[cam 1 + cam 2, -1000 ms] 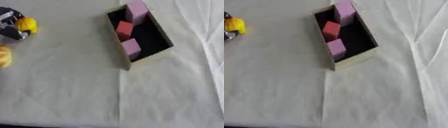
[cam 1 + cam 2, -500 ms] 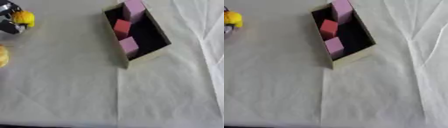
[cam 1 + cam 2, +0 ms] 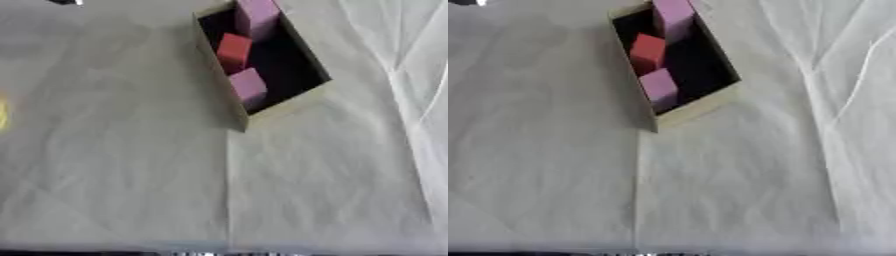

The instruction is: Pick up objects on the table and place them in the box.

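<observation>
Upper centre of the frame, the box (image 3: 234, 102) holds three blocks (image 3: 248, 86). Of the hands' fingers only a left tip shows, so their opening cannot be told; the next move calls for putting the yellow object held by the left hand into the box.

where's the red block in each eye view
Left eye view: the red block lies in the box, top centre, between two purple blocks.
Right eye view: same block, further left in the picture.
Shared landmark: the box's near corner, where a cloth crease runs down.
</observation>
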Controlling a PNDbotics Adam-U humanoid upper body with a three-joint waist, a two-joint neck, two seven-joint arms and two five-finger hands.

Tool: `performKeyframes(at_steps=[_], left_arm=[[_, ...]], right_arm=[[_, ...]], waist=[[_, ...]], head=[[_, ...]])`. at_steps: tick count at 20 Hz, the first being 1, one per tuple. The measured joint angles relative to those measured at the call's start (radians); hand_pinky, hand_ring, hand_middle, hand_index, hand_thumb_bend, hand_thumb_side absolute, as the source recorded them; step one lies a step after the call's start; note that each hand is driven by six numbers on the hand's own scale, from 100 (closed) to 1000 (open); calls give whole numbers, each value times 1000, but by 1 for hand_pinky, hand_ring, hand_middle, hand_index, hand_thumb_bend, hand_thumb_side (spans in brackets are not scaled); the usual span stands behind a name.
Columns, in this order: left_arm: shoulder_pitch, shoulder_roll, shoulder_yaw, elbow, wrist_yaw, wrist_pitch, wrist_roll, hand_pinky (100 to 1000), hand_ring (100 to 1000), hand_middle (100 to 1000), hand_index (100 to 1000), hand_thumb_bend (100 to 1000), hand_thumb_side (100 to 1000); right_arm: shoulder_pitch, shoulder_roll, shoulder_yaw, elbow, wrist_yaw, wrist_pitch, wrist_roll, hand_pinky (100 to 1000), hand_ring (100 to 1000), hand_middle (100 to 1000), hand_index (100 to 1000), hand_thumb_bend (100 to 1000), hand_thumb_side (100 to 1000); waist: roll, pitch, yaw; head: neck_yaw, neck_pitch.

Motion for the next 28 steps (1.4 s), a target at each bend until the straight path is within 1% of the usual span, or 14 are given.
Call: performKeyframes(at_steps=[3,4,5,8,12,16,21,28], left_arm=[[-34,-59,-17,-19,20,-1,-3,717,654,613,634,100,181],[-44,-77,-22,-21,27,-1,-2,718,654,612,635,117,228],[-53,-95,-28,-22,34,-3,-1,718,655,615,636,100,184],[-70,-143,-52,-22,43,-13,2,717,656,615,638,100,193],[-75,-187,-83,0,31,-33,-7,722,663,619,642,100,188],[-79,-215,-112,33,-9,-67,-16,732,674,628,652,136,183],[-79,-245,-130,78,-59,-101,-23,732,677,629,654,171,180],[-59,-246,-151,101,-83,-137,-57,732,681,629,661,217,197]], right_arm=[[-18,-7,-2,0,-11,-9,0,870,733,761,846,100,779],[-24,-7,-2,0,-15,-11,0,871,732,763,846,100,821],[-30,-8,-2,0,-17,-13,-1,871,731,761,846,100,778],[-43,-9,-4,0,-25,-19,-3,871,731,761,846,100,778],[-60,-9,-8,0,-33,-22,-4,871,730,761,846,100,778],[-73,-9,-8,0,-38,-21,-4,872,729,760,846,100,780],[-86,-9,-8,0,-46,-20,-3,873,728,760,846,100,781],[-85,-9,-8,0,-53,-16,-3,874,726,759,846,100,783]], waist=[[7,0,-13],[9,0,-17],[12,0,-24],[23,0,-40],[34,0,-58],[45,0,-69],[55,1,-76],[58,1,-68]], head=[[2,0],[6,0],[9,-1],[16,-1],[22,-2],[22,-5],[22,-9],[9,-9]])
